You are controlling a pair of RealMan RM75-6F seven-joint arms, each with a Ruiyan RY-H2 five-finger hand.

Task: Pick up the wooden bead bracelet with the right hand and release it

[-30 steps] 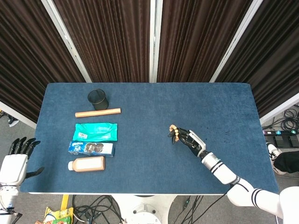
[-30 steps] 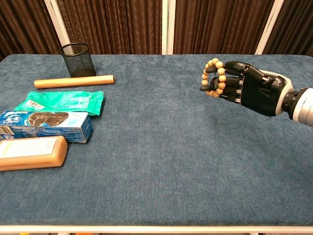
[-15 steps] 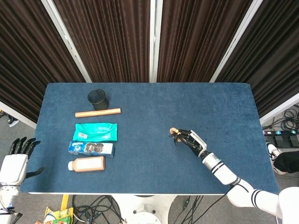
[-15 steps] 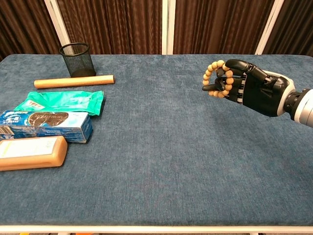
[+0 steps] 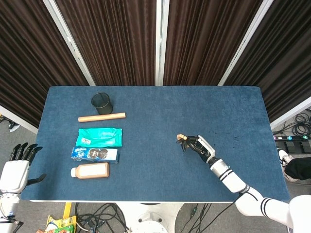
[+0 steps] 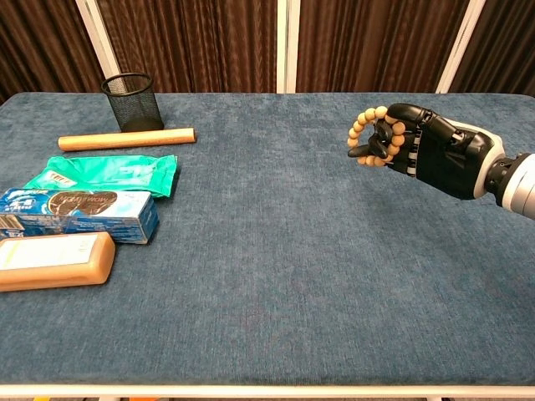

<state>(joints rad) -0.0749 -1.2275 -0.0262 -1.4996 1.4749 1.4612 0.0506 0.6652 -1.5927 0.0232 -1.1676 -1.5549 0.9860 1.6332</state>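
Head view: my right hand (image 5: 198,146), at about four o'clock of the table (image 5: 146,165), fingers curled around the wooden bead bracelet (image 5: 180,138); chest view: bracelet (image 6: 369,134) gripped clear above the cloth at two o'clock, pick-up apparently done, so next I judge the fingers must open to release.

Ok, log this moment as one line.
right hand: holds wooden bead bracelet above blue table | left hand: idle, off-table | release: pending

Wooden bead bracelet (image 6: 368,132), looped upright, aloft in right-hand fingers (image 6: 387,138).
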